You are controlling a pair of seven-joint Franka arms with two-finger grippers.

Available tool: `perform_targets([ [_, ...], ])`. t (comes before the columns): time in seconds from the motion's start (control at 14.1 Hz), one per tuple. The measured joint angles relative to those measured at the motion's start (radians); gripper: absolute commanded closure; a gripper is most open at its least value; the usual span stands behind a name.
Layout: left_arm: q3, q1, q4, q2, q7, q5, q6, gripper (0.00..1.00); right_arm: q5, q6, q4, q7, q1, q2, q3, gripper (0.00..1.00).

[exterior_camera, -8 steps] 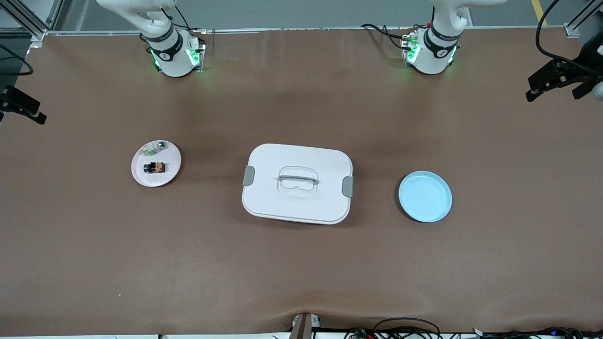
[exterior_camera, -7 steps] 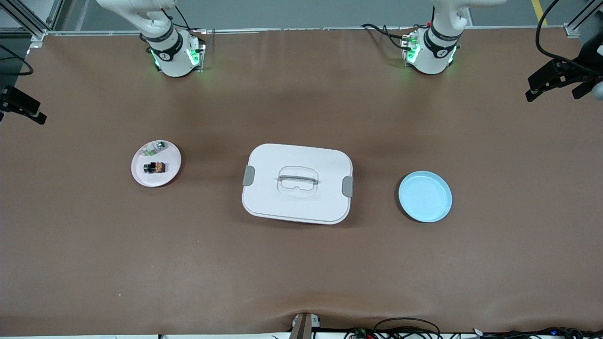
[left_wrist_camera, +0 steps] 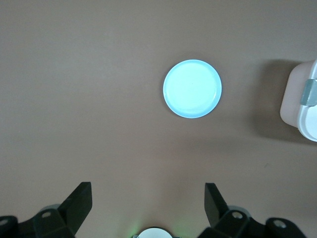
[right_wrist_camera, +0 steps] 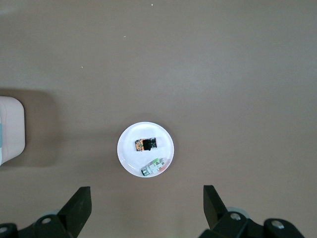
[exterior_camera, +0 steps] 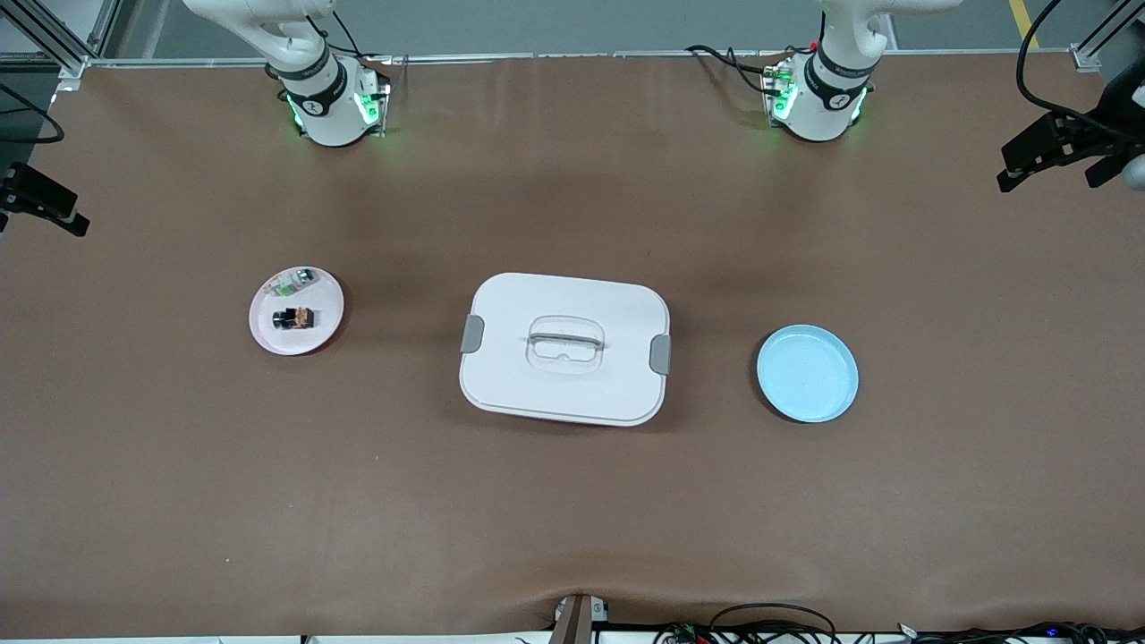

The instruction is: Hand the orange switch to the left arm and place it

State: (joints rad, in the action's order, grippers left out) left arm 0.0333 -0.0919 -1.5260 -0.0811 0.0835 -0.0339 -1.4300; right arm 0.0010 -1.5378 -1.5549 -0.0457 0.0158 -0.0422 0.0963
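Observation:
The orange switch, tiny, black with an orange end, lies on a small pale plate toward the right arm's end of the table. The white box with grey clips stands in the middle of the table. My right gripper hangs open and empty high above the table, with that plate in its wrist view. My left gripper hangs open and empty high over the left arm's end. Of both arms, the front view shows the bases and the grippers.
A clear-and-green component shares the pale plate with the switch. A light blue plate holding nothing lies toward the left arm's end. The box's edge shows in both wrist views. Brown tabletop surrounds all of it.

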Motion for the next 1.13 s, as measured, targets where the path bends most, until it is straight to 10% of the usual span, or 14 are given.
perform_targets([
  [1.13, -0.001, 0.000, 0.000, 0.014, 0.000, -0.004, 0.013, 0.00, -0.001, 0.006, -0.002, -0.001, -0.017, 0.058, -0.005, 0.00],
])
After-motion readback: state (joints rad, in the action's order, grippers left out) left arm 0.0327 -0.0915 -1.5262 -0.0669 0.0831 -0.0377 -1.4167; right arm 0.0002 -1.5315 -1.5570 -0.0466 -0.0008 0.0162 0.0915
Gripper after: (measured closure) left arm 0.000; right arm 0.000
